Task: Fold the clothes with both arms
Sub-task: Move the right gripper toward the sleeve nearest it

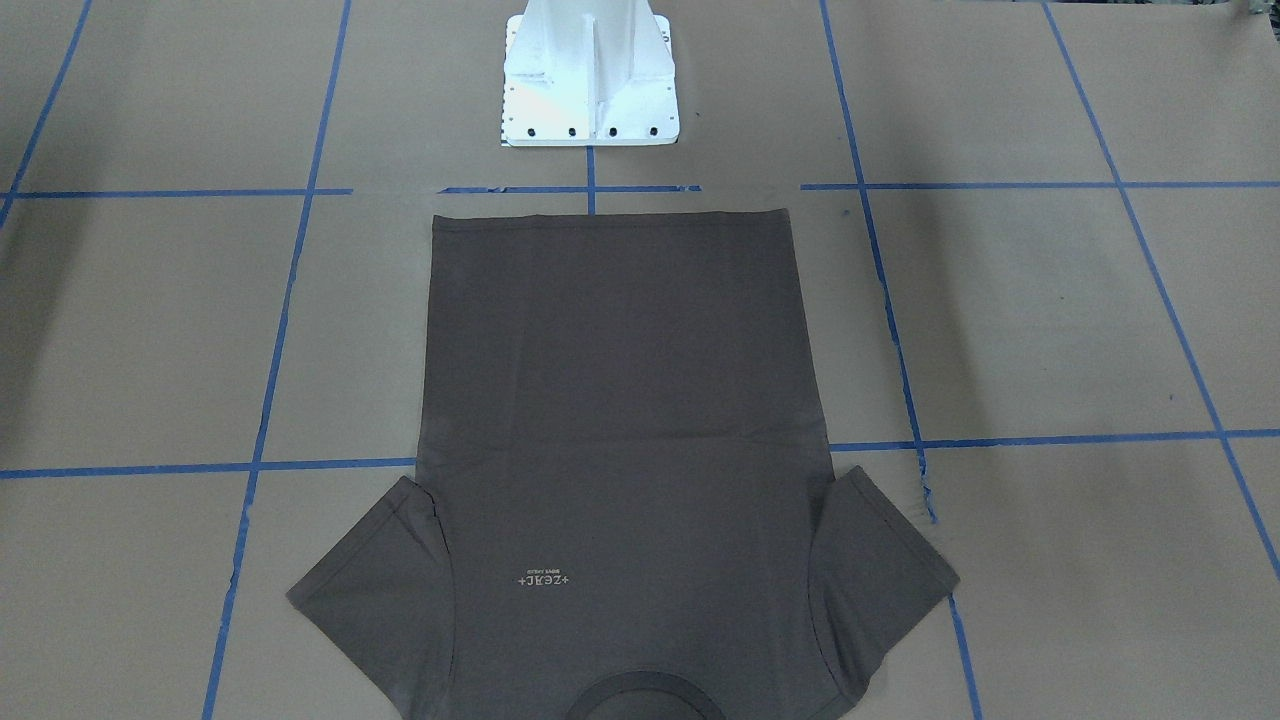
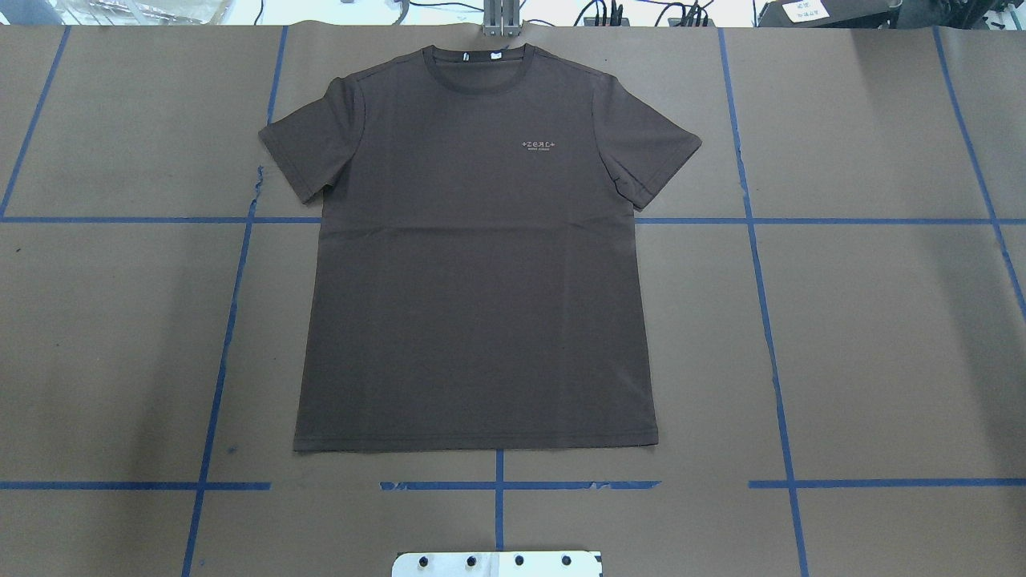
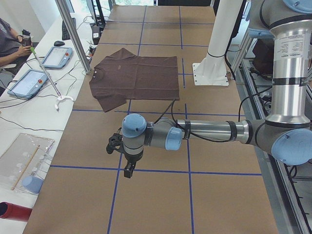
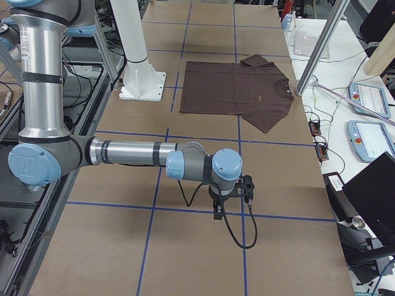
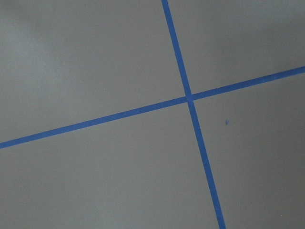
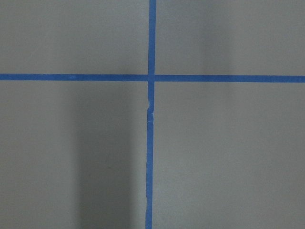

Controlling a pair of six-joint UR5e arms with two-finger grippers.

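Brown-grey and short-sleeved, the T-shirt [image 2: 473,280] lies flat and face up in the middle of the bench [image 2: 882,320], which is covered with brown paper and marked into squares by blue tape lines [image 2: 769,336]. Both sleeves are spread outward. Its ribbed collar [image 2: 478,90] points away from the robot, and the straight hem lies nearest the white pedestal base [image 1: 590,80], just short of the tape line in front of it. A small pale logo [image 2: 538,145] sits on the chest, and small white neck tags [image 2: 494,56] show inside the collar.

Neither arm touches the cloth. From the bench's left end, the left arm [image 3: 209,131] reaches well above the paper, its left pincer [image 3: 129,170] pointing down beside a tape line, well apart from the T-shirt. From the right end, the right arm [image 4: 129,154] is held likewise, its right pincer [image 4: 218,213] hanging over a tape line, also well apart from the garment. I cannot tell whether either pincer is released or clenched, as both show only in the side views. Each wrist camera sees only brown paper and crossing tape.

On the side desk lie two tablets [image 3: 57,57], and a seated person [image 3: 9,41] is at its far end.
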